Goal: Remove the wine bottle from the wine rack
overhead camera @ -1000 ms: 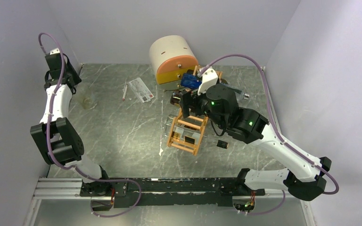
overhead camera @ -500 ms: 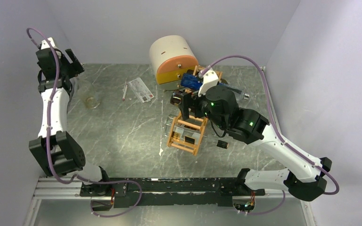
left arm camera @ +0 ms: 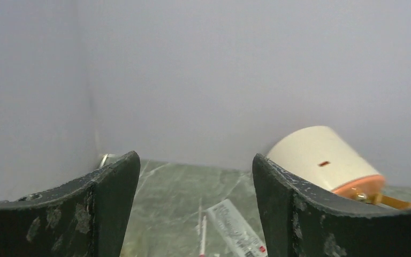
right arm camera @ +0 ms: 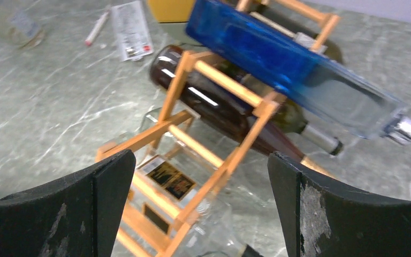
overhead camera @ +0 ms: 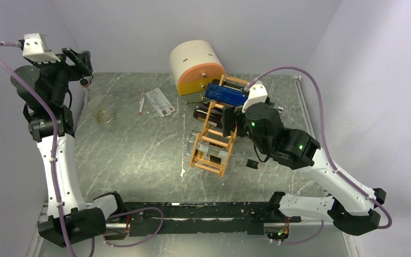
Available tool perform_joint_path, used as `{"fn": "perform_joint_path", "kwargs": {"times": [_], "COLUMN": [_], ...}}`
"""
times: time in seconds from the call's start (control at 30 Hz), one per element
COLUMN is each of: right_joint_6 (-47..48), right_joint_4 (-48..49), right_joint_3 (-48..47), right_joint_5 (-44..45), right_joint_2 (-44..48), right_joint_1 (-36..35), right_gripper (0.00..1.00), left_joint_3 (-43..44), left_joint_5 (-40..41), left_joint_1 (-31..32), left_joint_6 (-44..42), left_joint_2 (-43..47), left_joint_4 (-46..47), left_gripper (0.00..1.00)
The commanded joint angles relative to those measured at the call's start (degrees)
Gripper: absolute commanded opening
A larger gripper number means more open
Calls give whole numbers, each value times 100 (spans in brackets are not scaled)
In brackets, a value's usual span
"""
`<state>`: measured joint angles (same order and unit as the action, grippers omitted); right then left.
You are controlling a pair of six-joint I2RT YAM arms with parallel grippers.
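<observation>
The orange-tan wine rack [overhead camera: 212, 143] [right arm camera: 174, 95] lies tilted at mid-table. On its top tier rests a blue wine bottle [overhead camera: 226, 93] [right arm camera: 278, 67]. A dark brown bottle [overhead camera: 205, 113] [right arm camera: 219, 110] lies below that, and a clear bottle with a black label [right arm camera: 167, 179] lower still. My right gripper [overhead camera: 230, 119] [right arm camera: 200, 158] hangs open just right of the rack, facing it, with nothing between its fingers. My left gripper [overhead camera: 83, 63] [left arm camera: 195, 158] is open and empty, raised high at the far left. Another clear bottle [overhead camera: 100, 111] stands on the table below it.
A round cream-and-orange drawer box [overhead camera: 195, 67] [left arm camera: 321, 159] sits behind the rack. A white packet [overhead camera: 159, 101] and a thin white stick [overhead camera: 141, 104] lie left of it. The labelled clear bottle's black-capped neck [overhead camera: 252, 164] lies right of the rack. Walls close in on the left, back and right.
My left gripper opened off the clear bottle at the left, and its arm rose and swung back. My right arm drew back to the right, uncovering the blue bottle.
</observation>
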<state>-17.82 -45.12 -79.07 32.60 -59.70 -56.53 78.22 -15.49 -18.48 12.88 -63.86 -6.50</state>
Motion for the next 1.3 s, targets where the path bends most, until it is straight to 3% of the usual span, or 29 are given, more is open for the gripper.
{"fn": "perform_joint_path", "kwargs": {"times": [0.0,0.2,0.37,0.47,0.63,0.8,0.93,1.1,1.27], "right_joint_6": [96,479,27,-406,-1459,-3373,-4150,-5072,-5191], "right_joint_4": [-88,526,596,960,1564,1725,1358,1353,1015], "right_joint_3": [-10,20,-33,284,959,1486,1432,1687,1474], "right_joint_5": [918,-1303,-1937,-2695,-3786,-3488,-3598,-3297,-2869], "right_joint_2": [-38,-193,-538,-417,-116,116,-68,142,-49], "right_joint_1": [454,3345,4619,5488,6758,6963,6948,6720,6262], "right_gripper": [100,100,100,100,100,100,97,90,91], "left_joint_3": [-277,-244,-264,-264,-342,-342,-276,-108,-65], "left_joint_5": [-1274,-962,-888,-356,-576,-903,-462,-393,-303], "left_joint_1": [115,854,1880,2483,2741,2753,2887,3065,3175], "left_joint_6": [417,249,100,-47,212,468,352,261,294], "left_joint_2": [-99,-436,-779,-862,-1018,-1156,-1257,-1460,-1456], "left_joint_4": [784,598,513,365,491,574,349,112,48], "left_gripper": [79,81,82,84,83,81,75,78,88]}}
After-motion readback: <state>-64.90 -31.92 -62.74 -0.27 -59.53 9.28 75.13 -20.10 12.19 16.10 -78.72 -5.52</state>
